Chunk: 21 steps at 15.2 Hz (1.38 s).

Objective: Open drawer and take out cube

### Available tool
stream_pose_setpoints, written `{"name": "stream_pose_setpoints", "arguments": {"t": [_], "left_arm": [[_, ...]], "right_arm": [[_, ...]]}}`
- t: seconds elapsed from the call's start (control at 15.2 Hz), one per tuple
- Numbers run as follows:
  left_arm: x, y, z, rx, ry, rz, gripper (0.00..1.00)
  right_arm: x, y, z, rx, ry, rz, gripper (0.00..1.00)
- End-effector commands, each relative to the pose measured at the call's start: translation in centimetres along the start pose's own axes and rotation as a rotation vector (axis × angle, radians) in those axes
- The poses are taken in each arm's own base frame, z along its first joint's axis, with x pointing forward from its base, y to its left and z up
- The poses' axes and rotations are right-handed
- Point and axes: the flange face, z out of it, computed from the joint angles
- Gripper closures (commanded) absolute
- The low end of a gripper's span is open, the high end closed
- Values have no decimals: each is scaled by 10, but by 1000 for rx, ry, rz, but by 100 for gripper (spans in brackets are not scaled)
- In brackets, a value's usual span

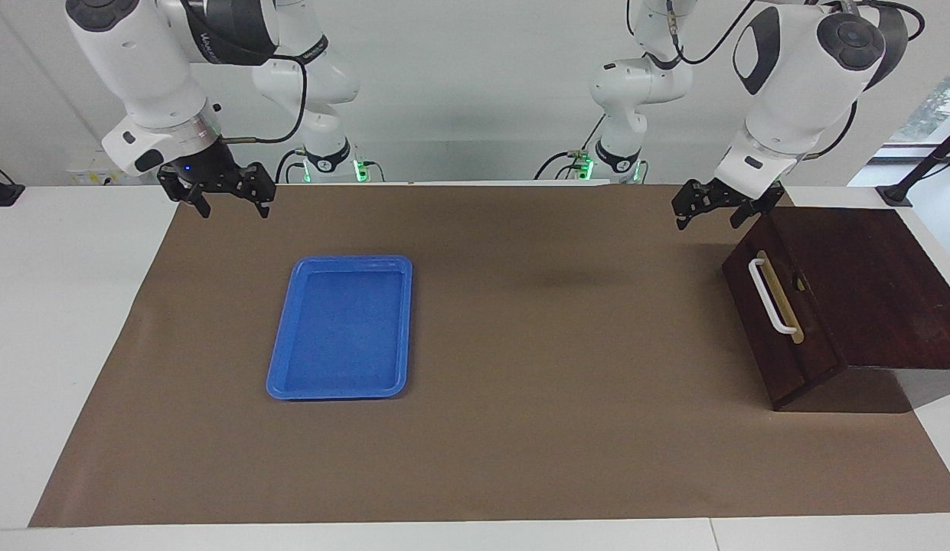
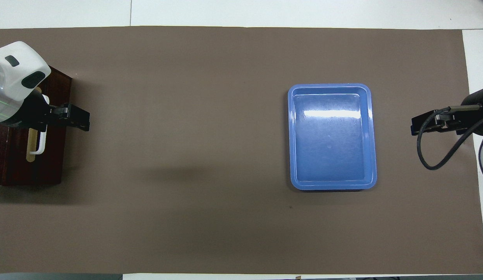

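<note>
Drawer (image 1: 781, 321) sits shut just below the left gripper (image 1: 716, 205), which hangs wide open and empty, presumably poised for the handle (image 1: 771, 297); right gripper (image 1: 218, 187) waits open, empty.

The drawer (image 1: 781, 321) at the right of the frame is dark polished wood with a smooth white handle (image 1: 770, 295). The tray (image 1: 341, 327) looks like glossy blue plastic, catching glare. A matt brown paper sheet (image 1: 536, 398) covers the smooth white counter (image 1: 61, 321).
</note>
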Motion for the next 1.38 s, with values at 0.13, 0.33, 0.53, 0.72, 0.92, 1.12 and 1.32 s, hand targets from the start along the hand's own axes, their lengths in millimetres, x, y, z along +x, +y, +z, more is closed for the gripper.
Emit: {"name": "stream_pose_setpoints", "arguments": {"t": [0.13,0.33,0.53,0.72,0.92,1.12,1.32], "left_arm": [[-12,0,-4,-11,0,7,0],[-11,4,-2,4,30,18,0],[-2,-3,14,105,55,32,0],[17,-11,48,178,85,50,0],[33,-24,95,282,68,85,0],[45,-45,131,313,104,100,0],[50,-74,154,316,124,88,0]], "right_arm": [[-2,1,-3,13,5,19,0],[-2,1,-3,13,7,19,0],[-2,1,-3,13,5,19,0],[-2,1,-3,13,7,19,0],[-2,1,-3,13,7,19,0],[-2,1,-3,13,7,19,0],[-2,1,-3,13,5,19,0]]}}
